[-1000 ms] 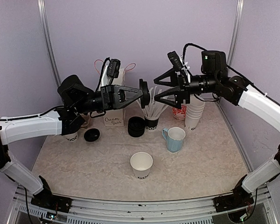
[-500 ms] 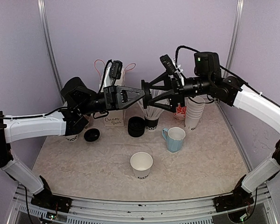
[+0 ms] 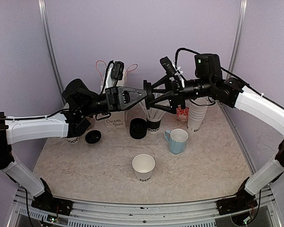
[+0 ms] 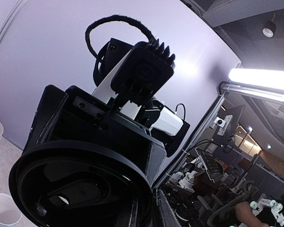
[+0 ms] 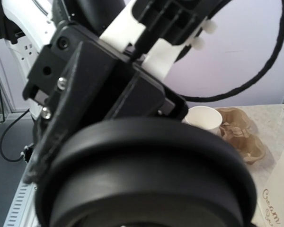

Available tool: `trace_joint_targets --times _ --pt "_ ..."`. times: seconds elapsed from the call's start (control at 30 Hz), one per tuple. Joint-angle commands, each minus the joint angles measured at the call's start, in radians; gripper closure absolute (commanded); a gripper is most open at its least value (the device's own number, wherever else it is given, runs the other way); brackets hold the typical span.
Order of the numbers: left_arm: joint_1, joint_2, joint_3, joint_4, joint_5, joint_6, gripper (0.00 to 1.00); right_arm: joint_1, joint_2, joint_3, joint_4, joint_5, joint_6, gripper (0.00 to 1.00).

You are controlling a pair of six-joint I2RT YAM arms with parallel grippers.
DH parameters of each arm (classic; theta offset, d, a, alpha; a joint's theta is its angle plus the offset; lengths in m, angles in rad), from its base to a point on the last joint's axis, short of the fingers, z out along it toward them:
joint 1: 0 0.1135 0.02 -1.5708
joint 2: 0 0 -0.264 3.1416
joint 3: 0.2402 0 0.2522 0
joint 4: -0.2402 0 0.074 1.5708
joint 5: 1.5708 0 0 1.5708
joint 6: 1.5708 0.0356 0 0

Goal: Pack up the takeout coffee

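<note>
The left arm and right arm had white shells and black joints. The left gripper and right gripper were black triangular trusses. A black cable looped above the right wrist, and silver screws dotted the left gripper's housing.

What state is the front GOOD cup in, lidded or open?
Open, upright. The cup shows a bare white rim and interior in the top view; a black lid is aloft in the left end effector.
</note>
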Motion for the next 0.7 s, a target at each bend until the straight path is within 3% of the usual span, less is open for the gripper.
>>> trace_joint_targets --times 0.0,0.33,0.57,0.67 --pt "-0.004 -0.007 -0.018 -0.037 -0.014 0.046 0.87 0.013 -0.013 -0.006 0.004 0.036 -0.011 0.38" --pt "0.001 -0.047 -0.045 -0.13 -0.036 0.114 0.76 0.008 -0.009 -0.033 0.001 0.071 -0.031 0.47" --pt "0.009 -0.053 -0.054 -0.128 -0.031 0.119 0.83 0.006 0.017 -0.032 0.002 0.058 -0.027 0.51" --pt "0.013 -0.043 -0.046 -0.118 -0.021 0.109 0.88 0.006 0.022 -0.026 0.001 0.061 -0.029 0.44"
